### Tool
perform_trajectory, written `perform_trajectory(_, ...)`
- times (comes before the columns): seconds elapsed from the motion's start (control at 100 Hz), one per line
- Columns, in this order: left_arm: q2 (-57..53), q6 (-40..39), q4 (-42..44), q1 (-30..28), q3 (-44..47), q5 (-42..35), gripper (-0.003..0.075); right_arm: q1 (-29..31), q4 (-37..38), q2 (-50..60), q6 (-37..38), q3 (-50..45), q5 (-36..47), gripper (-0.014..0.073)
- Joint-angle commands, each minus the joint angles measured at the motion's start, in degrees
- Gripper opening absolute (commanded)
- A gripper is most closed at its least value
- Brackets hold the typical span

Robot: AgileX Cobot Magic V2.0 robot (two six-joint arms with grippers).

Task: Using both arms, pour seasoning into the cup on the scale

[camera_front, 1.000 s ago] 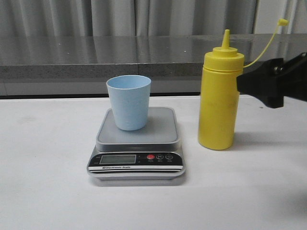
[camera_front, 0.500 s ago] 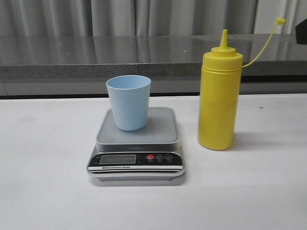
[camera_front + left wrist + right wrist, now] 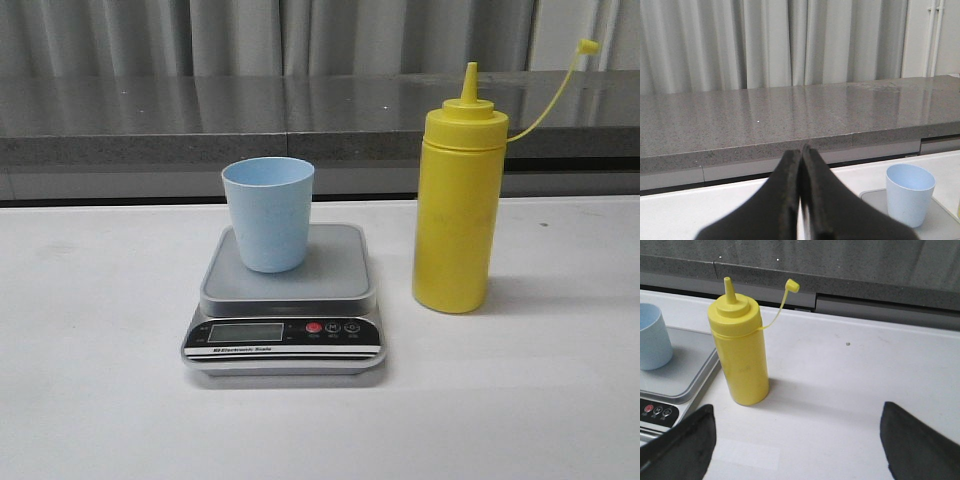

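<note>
Standing upright, yellow bottle (cap tethered, nozzle open).

Even, bright indoor light; soft shadows on the white table, frames sharp.

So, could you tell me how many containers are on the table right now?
2. The blue cup stands on the scale; the yellow bottle stands upright on the table, to the scale's right. Nothing seems hidden.
</note>
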State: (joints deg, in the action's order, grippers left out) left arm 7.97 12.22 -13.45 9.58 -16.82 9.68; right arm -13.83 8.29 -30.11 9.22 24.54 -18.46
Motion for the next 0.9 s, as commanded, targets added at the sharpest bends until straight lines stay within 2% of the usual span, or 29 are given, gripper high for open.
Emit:
perform_trajectory(0.0, 0.6, -0.2, -0.8, -0.1, -1.5, -4.2, -0.002, -0.1, -0.4, 1.5, -0.4, 2.2, 1.1, 0.0653)
perform_trajectory(0.11, 0.6, -0.2, -0.8, -0.1, -1.5, -4.2, -0.002, -0.1, -0.4, 2.4, -0.4, 2.2, -0.1, 0.0636)
perform_trajectory(0.18, 0.6, -0.2, -0.8, -0.1, -1.5, -4.2, -0.002, -0.1, -0.4, 2.5, -0.4, 2.2, 0.0, 0.0572)
perform_trajectory(0.25, 0.6, -0.2, -0.8, -0.1, -1.5, -4.2, -0.002, -0.1, -0.4, 2.5, -0.4, 2.2, 0.5, 0.0451)
perform_trajectory(0.42, 0.6, -0.2, -0.8, -0.1, -1.5, -4.2, -0.002, -0.1, -0.4, 2.5, -0.4, 2.2, 0.8, 0.0045)
perform_trajectory(0.49, 0.6, -0.2, -0.8, -0.1, -1.5, -4.2, -0.002, -0.1, -0.4, 2.5, -0.4, 2.2, 0.8, -0.0073)
perform_trajectory(0.89, 0.6, -0.2, -0.8, -0.1, -1.5, -4.2, -0.002, -0.1, -0.4, 2.5, -0.4, 2.2, 0.7, -0.0068)
